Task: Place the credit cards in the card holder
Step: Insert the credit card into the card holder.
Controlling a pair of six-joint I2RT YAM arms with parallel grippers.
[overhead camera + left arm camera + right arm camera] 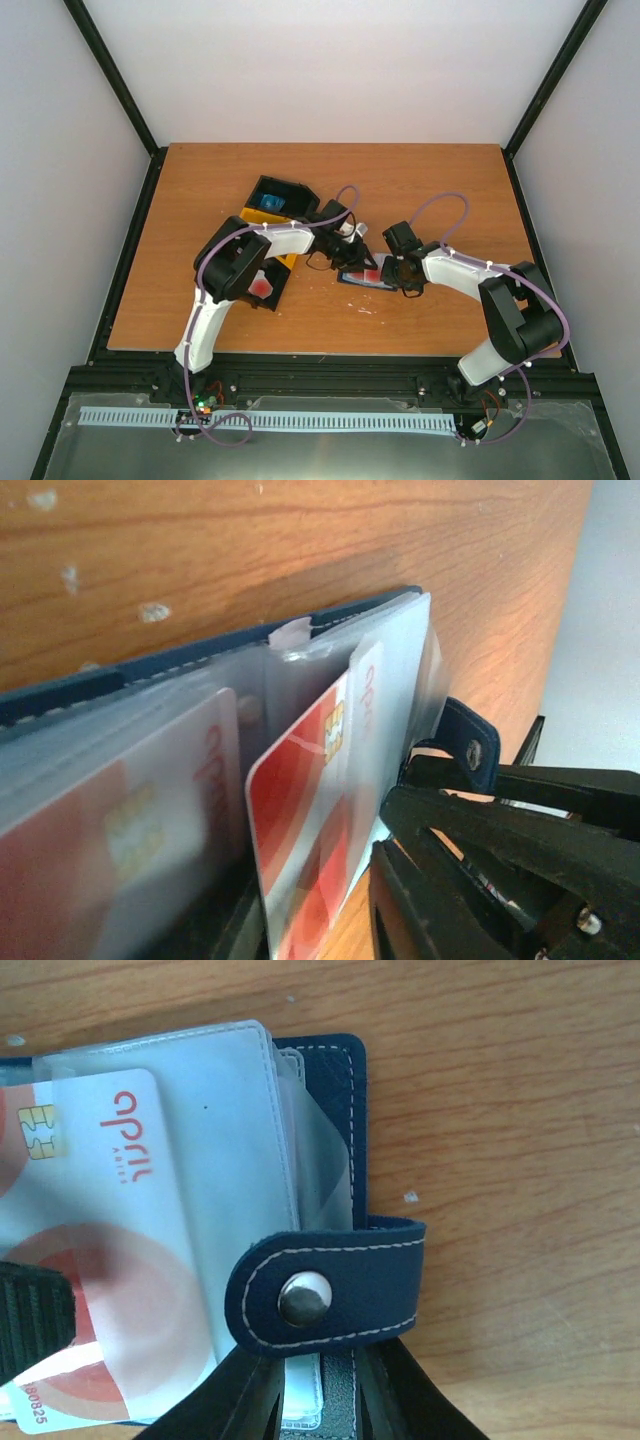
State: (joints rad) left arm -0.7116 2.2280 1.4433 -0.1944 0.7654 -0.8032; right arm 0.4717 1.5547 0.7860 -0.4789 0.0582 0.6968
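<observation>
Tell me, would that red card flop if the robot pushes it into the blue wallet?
Probably not: the red card sticks flat and straight out of a clear sleeve of the card holder, so it looks stiff. Its smooth face may be slippery to pinch. Being so thin, it's likely very light.

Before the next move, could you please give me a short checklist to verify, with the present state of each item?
1. Card holder lies open on the table: ok.
2. Right gripper clamps the card holder beside the snap tab: ok.
3. Red card fully inside its sleeve: not ok, its lower part sticks out.
4. Left gripper free of the red card: cannot tell.
5. All cards loaded: not ok, a spare card, as it seems, lies in the bin.
</observation>
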